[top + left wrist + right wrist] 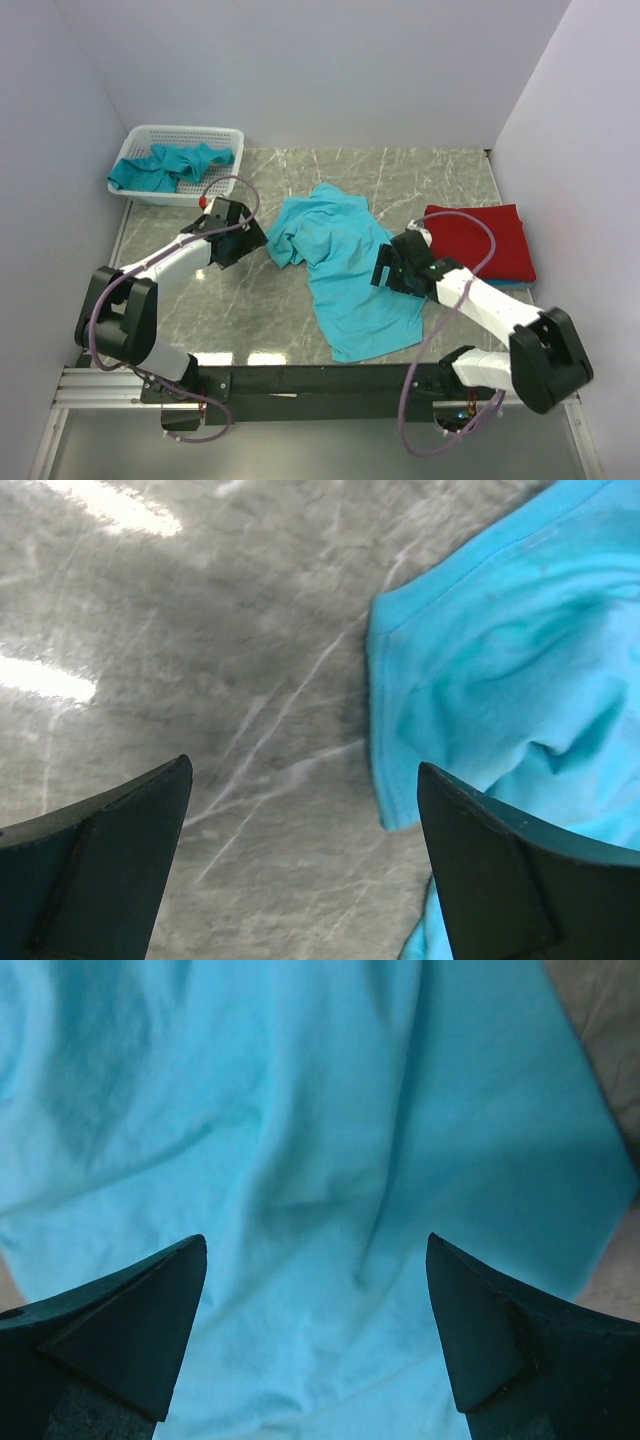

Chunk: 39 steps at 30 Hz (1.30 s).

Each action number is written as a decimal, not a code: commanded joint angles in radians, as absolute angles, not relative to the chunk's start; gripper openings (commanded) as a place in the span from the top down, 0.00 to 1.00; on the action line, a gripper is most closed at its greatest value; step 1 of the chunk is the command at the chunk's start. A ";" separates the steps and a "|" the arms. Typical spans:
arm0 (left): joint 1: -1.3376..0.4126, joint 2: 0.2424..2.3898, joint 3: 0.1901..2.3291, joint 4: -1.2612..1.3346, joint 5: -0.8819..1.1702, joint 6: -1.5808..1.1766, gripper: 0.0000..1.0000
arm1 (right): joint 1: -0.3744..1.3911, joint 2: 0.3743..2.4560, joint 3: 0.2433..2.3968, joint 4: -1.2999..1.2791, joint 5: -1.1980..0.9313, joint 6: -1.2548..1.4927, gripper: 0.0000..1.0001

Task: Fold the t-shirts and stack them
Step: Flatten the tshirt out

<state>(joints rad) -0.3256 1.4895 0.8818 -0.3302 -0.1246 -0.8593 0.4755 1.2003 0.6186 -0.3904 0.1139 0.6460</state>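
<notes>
A teal t-shirt (345, 270) lies crumpled and partly spread in the middle of the table. My left gripper (252, 243) is open and empty just left of its bunched upper left part; the left wrist view shows the shirt's hem edge (480, 670) beside bare table. My right gripper (385, 268) is open and empty at the shirt's right edge, low over the cloth (310, 1140). A red t-shirt (480, 240), folded flat, lies at the right on a blue folded one (505, 284), of which only a sliver shows. More teal shirts (170, 166) lie in the basket.
A white mesh basket (150, 135) stands at the back left corner. White walls close the table at the back and both sides. The black rail (320, 380) with the arm bases runs along the near edge.
</notes>
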 commanded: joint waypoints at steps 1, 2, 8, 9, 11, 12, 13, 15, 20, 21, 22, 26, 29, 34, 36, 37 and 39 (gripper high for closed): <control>-0.298 1.511 0.897 -0.261 -0.045 -0.848 0.00 | 0.474 1.285 0.731 -0.377 0.215 0.618 0.04; -0.288 1.529 0.905 -0.246 -0.029 -0.845 0.01 | 0.472 1.330 0.759 -0.367 0.209 0.612 0.04; -0.288 1.630 0.983 -0.238 -0.008 -0.818 0.09 | 0.450 1.489 0.845 -0.351 0.187 0.574 0.04; -0.288 1.647 0.994 -0.242 -0.008 -0.816 0.12 | 0.445 1.502 0.854 -0.350 0.189 0.568 0.04; -0.288 1.690 1.023 -0.238 0.009 -0.813 0.20 | 0.427 1.534 0.879 -0.350 0.176 0.561 0.04; -0.288 1.703 1.032 -0.232 0.015 -0.811 0.23 | 0.422 1.540 0.885 -0.348 0.175 0.555 0.04; -0.290 1.721 1.045 -0.229 0.011 -0.813 0.25 | 0.414 1.549 0.890 -0.342 0.172 0.554 0.04; -0.288 1.739 1.054 -0.222 0.006 -0.813 0.34 | 0.407 1.552 0.890 -0.334 0.160 0.545 0.04; -0.296 1.833 1.117 -0.247 0.041 -0.804 0.48 | 0.393 1.563 0.888 -0.327 0.155 0.537 0.04; -0.299 1.848 1.120 -0.242 0.044 -0.802 0.49 | 0.390 1.563 0.885 -0.325 0.153 0.534 0.04; -0.305 1.855 1.124 -0.239 0.044 -0.802 0.49 | 0.388 1.565 0.881 -0.321 0.152 0.535 0.04; -0.322 1.890 1.143 -0.238 0.043 -0.802 0.54 | 0.377 1.568 0.879 -0.316 0.147 0.532 0.04; -0.334 1.922 1.166 -0.252 0.038 -0.799 0.76 | 0.373 1.568 0.885 -0.316 0.143 0.526 0.04; -0.337 1.921 1.146 -0.261 0.029 -0.807 0.99 | 0.364 1.581 0.913 -0.322 0.144 0.506 0.04; -0.337 1.861 1.106 -0.262 0.003 -0.821 0.99 | 0.364 1.604 0.943 -0.325 0.138 0.489 0.04; -0.334 1.838 1.065 -0.265 -0.042 -0.839 0.99 | 0.364 1.615 0.957 -0.325 0.134 0.483 0.04; -0.330 1.758 0.991 -0.276 -0.075 -0.862 0.99 | 0.364 1.666 1.011 -0.327 0.117 0.462 0.04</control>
<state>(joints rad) -0.3309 1.8484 1.0939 -0.1860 0.0105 -0.8349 0.3695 1.6119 0.9154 -0.3515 0.1295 0.5022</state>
